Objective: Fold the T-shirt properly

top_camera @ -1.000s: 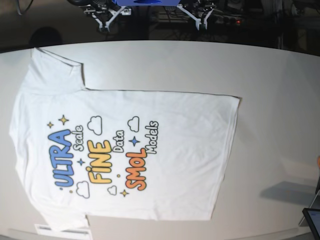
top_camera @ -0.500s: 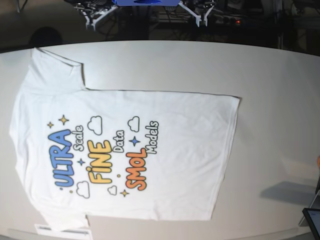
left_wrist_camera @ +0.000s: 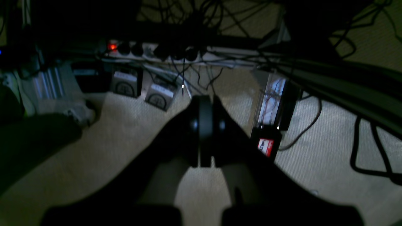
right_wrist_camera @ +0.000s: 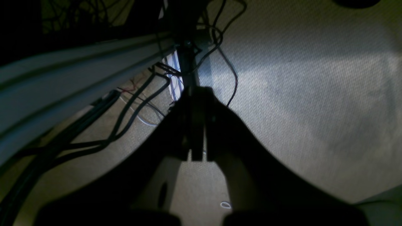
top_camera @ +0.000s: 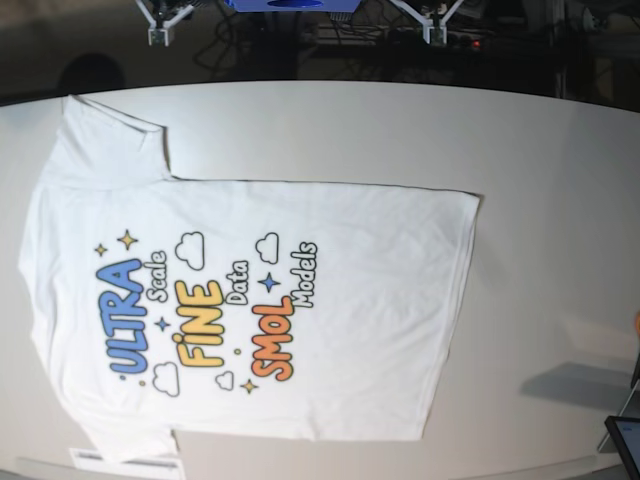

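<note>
T-shirt point(top_camera: 250, 310) lies flat (print up); left end effector point(left_wrist_camera: 202, 131) and right end effector point(right_wrist_camera: 196, 125) closed, empty.

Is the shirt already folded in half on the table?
No, the T-shirt lies spread out flat on the table, print facing up, with both sleeves and the hem unfolded.

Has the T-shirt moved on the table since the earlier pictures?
No. In the base view the T-shirt lies spread flat in the same place on the table, its hem and sleeves matching the same edges as before.
</note>
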{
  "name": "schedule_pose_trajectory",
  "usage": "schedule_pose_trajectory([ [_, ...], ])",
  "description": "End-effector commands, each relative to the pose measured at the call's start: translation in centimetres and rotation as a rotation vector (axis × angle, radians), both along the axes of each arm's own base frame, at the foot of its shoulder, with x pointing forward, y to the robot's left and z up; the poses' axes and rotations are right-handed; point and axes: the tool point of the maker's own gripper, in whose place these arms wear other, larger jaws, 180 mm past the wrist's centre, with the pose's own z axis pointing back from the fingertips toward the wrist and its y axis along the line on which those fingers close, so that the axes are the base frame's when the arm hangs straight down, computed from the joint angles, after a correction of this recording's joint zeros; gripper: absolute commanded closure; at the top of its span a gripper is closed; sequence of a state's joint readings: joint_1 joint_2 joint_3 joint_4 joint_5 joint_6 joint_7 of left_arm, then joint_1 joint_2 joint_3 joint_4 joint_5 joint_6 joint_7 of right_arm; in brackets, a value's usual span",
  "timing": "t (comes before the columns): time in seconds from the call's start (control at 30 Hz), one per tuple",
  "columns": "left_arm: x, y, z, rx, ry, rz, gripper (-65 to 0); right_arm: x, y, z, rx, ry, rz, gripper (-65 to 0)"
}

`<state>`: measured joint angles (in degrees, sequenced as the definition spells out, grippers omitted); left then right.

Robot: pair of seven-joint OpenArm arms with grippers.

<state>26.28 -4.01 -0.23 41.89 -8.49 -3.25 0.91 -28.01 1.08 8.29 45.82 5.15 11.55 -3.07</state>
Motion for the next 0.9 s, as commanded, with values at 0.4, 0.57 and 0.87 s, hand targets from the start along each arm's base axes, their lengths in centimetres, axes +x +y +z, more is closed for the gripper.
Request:
schedule_pose_trajectory([
  [0.4, 2.0, 0.5, 4.9, 0.029, -0.157, -0.053, 0.0, 1.4, -1.4, 3.9, -0.046, -0.121, 0.027, 0.0],
  [0.57, 2.2, 0.8, 4.9, 0.035, -0.157, -0.059, 0.0, 1.2, -1.6, 3.9, -0.050, -0.096, 0.029, -0.1],
  [0.87, 1.1, 1.7, 3.7, 0.043, -0.113, -0.049, 0.0, 0.6, -4.8, 2.4, -0.088, -0.010, -0.084, -0.1],
])
